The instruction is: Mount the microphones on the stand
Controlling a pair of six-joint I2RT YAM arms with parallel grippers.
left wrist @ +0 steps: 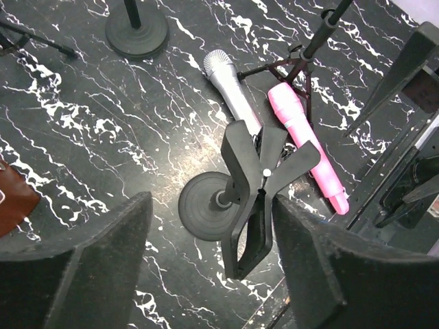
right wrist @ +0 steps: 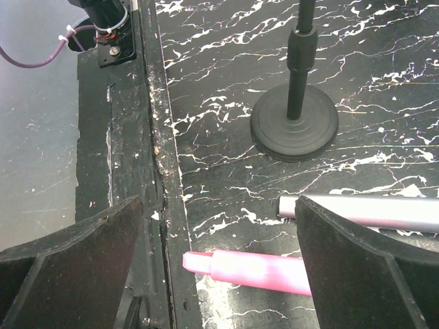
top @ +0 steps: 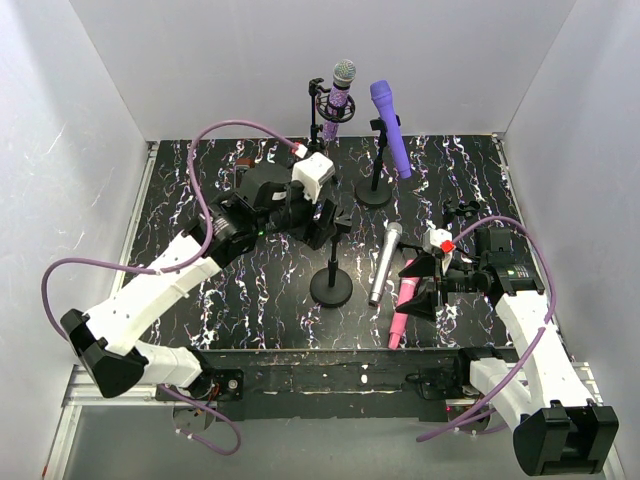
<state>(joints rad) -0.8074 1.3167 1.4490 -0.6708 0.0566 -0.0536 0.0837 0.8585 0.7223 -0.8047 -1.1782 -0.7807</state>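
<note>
Right pincer (right wrist: 218, 205) stands wide, pink microphone (right wrist: 254, 269) well below: close squarely on its mid-body. Left pincer (left wrist: 212, 200), parted, clip (left wrist: 257, 185) just ahead, holds nothing.

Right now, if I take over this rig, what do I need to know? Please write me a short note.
Left gripper: open, just short of the clip on the empty middle stand. It holds no microphone.
Right gripper: open, well above the pink microphone, not gripping it.
Done: the glittery purple microphone and the violet microphone sit in the two rear stands.
Left: the silver microphone and the pink microphone lie flat on the table, side by side, in front of the right arm. Both need attaching.
</note>
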